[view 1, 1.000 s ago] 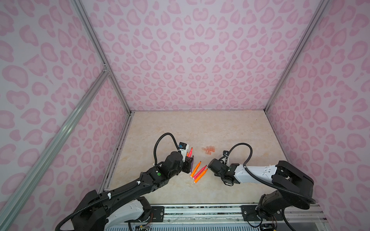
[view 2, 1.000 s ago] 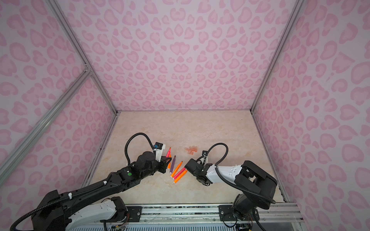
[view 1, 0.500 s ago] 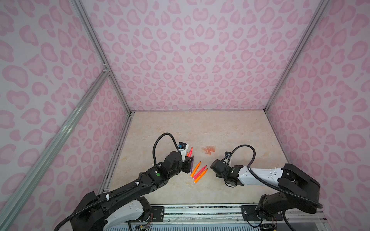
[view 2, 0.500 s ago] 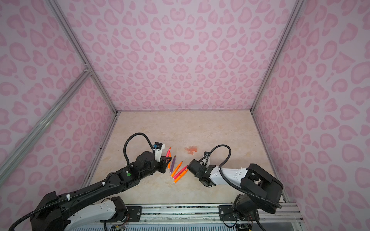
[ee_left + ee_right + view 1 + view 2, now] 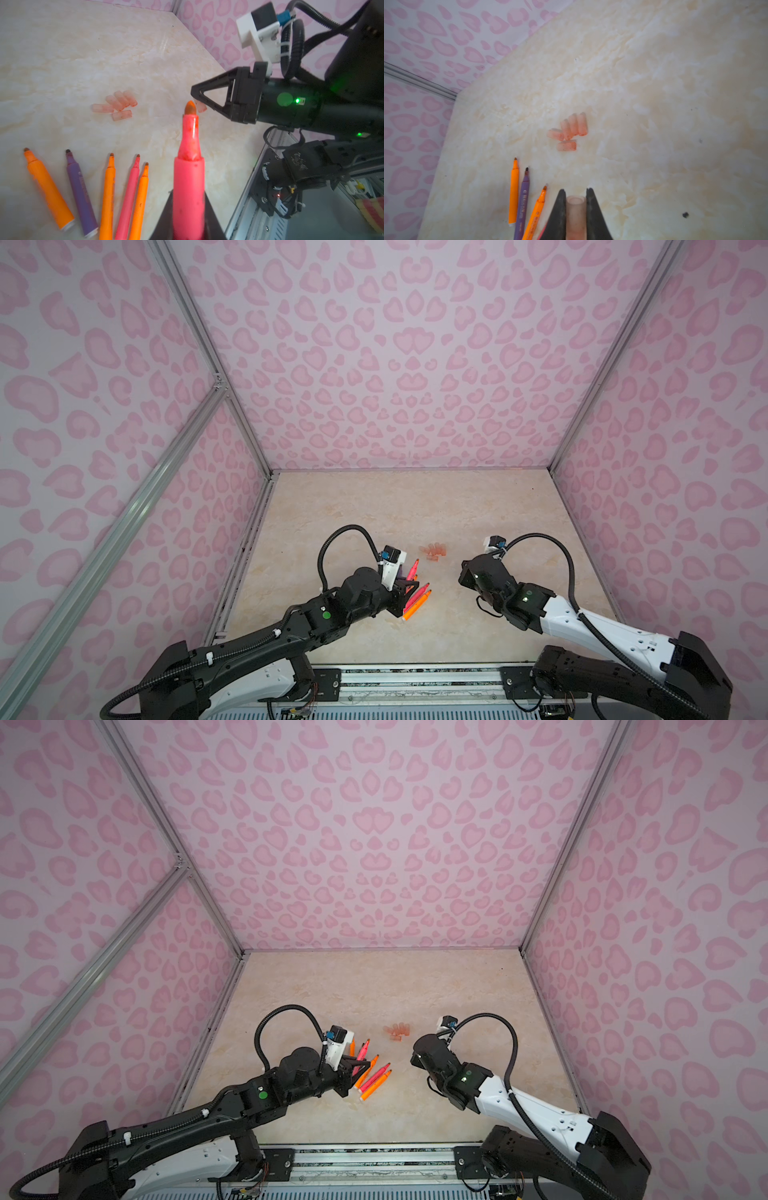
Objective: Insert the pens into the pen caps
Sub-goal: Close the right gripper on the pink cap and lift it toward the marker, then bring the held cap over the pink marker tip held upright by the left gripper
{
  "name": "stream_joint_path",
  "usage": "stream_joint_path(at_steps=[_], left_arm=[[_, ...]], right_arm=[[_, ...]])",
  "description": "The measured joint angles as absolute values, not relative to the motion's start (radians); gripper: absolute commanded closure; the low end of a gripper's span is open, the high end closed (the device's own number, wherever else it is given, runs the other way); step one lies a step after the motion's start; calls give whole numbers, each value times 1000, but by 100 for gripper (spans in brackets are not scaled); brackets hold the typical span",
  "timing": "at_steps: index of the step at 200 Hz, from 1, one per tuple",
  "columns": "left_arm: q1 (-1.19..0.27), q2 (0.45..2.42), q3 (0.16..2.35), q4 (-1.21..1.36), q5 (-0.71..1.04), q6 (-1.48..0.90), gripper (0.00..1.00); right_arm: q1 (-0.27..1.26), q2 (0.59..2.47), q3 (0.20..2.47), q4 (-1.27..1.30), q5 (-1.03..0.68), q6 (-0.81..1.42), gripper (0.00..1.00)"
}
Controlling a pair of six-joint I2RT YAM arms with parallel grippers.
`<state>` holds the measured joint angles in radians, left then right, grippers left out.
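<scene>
My left gripper (image 5: 188, 199) is shut on a pink-red pen (image 5: 188, 176), whose orange tip points toward my right gripper (image 5: 194, 94). My right gripper (image 5: 575, 192) is shut on one translucent pen cap (image 5: 575, 209), open end facing outward. In both top views the left gripper (image 5: 409, 585) (image 5: 361, 1063) and right gripper (image 5: 462, 576) (image 5: 413, 1060) face each other with a gap between them. Several loose pens (image 5: 109, 193) (image 5: 417, 601) lie side by side on the table beside the left gripper. Several loose pen caps (image 5: 570, 129) (image 5: 434, 553) lie in a small cluster farther back.
The marble-look tabletop (image 5: 415, 506) is boxed in by pink patterned walls on three sides. A metal rail (image 5: 415, 676) carrying both arm bases runs along the near edge.
My right gripper has closed on a pen cap and lifted it up, away from the loose pens. The left arm and its pen have moved to the right and toward the near edge.
</scene>
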<state>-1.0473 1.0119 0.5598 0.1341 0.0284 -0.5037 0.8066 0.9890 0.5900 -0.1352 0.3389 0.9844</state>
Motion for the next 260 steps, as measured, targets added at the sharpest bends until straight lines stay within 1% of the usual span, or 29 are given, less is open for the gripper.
stream_joint_path(at_steps=[42, 71, 136, 173, 260], left_arm=[[-1096, 1068, 589, 204, 26, -524, 97], [-1112, 1102, 593, 259, 27, -537, 97], [-1118, 1184, 614, 342, 29, -570, 97], [-1119, 1220, 645, 375, 46, -580, 97], [-1119, 1246, 667, 391, 62, -582, 97]], right_arm=[[806, 826, 552, 1, 333, 980, 90], [822, 767, 508, 94, 317, 986, 90], [897, 741, 508, 233, 310, 985, 90], [905, 747, 477, 311, 308, 986, 89], [921, 761, 461, 402, 299, 984, 92]])
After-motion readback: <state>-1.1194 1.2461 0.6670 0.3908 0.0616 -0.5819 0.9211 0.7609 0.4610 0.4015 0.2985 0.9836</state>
